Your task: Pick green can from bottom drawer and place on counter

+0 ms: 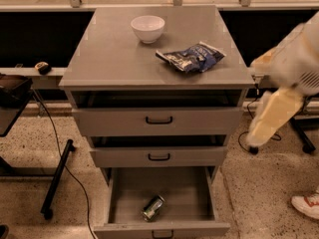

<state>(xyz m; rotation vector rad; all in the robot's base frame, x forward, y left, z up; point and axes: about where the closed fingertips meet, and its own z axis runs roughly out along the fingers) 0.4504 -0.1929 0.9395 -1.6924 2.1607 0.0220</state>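
Observation:
The green can (153,207) lies on its side near the front of the open bottom drawer (199,195), the lowest of three grey drawers. The counter (114,49) is the flat grey top of the cabinet. My white and cream arm reaches in from the right edge, blurred by motion. My gripper (256,139) hangs at its lower end, right of the cabinet a little above the height of the counter. It is well above and to the right of the can and holds nothing that I can see.
A white bowl (147,28) and a blue foil snack bag (192,57) sit on the counter. The two upper drawers are slightly ajar. A black stand and cable (57,176) are on the floor at left. A person's shoe (305,204) is at lower right.

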